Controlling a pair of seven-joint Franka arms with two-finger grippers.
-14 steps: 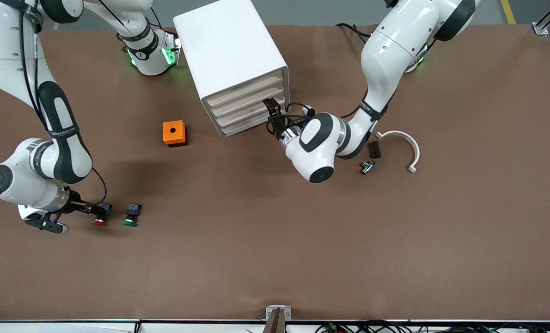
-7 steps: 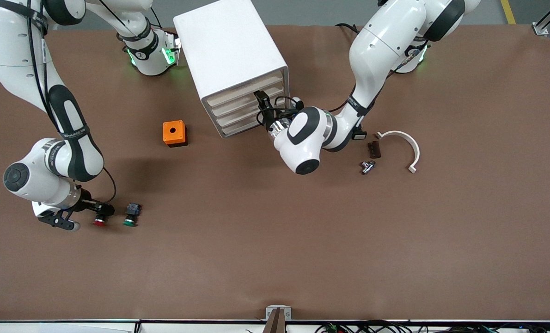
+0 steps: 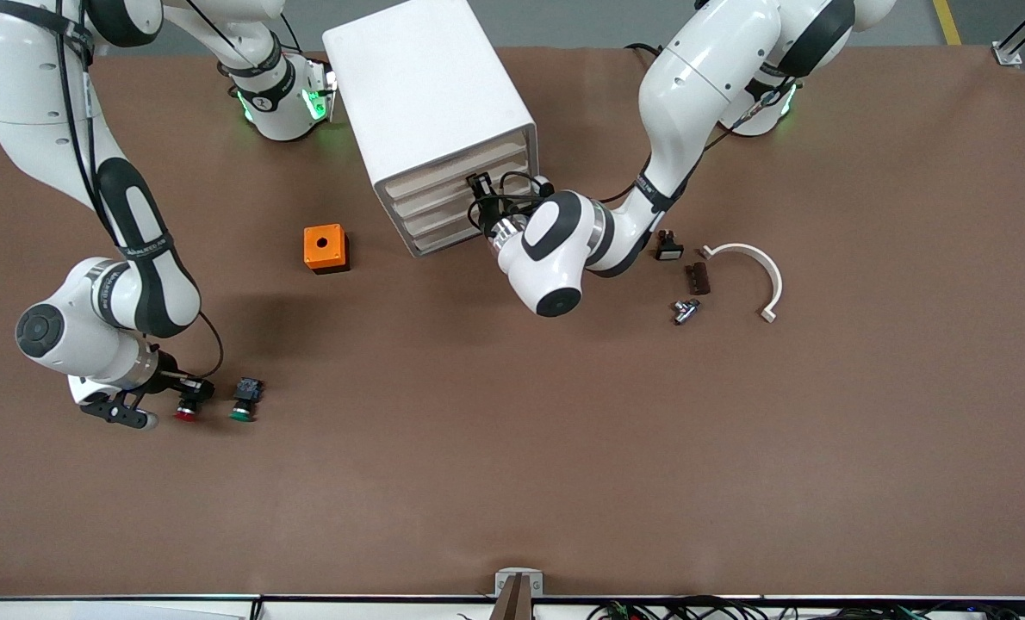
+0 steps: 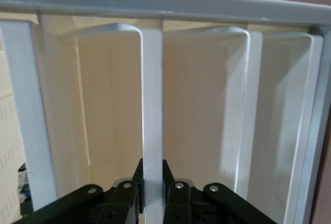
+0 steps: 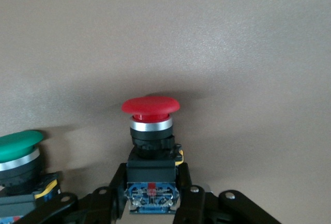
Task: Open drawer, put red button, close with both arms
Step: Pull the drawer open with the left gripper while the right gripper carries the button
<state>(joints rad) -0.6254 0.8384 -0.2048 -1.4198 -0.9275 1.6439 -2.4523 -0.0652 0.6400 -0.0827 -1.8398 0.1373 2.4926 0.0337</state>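
The white cabinet [image 3: 431, 95] stands near the robots' bases, all its drawers pushed in. My left gripper [image 3: 479, 186] is at the cabinet's front, and in the left wrist view the left gripper [image 4: 152, 178] is shut on the thin white lip of a drawer [image 4: 151, 105]; I cannot tell which level. The red button [image 3: 187, 412] lies on the table toward the right arm's end, its red cap [image 5: 150, 106] pointing away from the wrist. My right gripper [image 3: 192, 392] is closing on its black-and-blue body [image 5: 151, 195].
A green-capped button [image 3: 241, 412] lies right beside the red one. An orange box with a hole [image 3: 325, 248] sits beside the cabinet. A white curved piece [image 3: 754, 258] and small dark parts [image 3: 696, 277] lie toward the left arm's end.
The left gripper slid along the cabinet front toward the right arm's end and closed on the drawer lip. The right gripper began closing on the red button's body.
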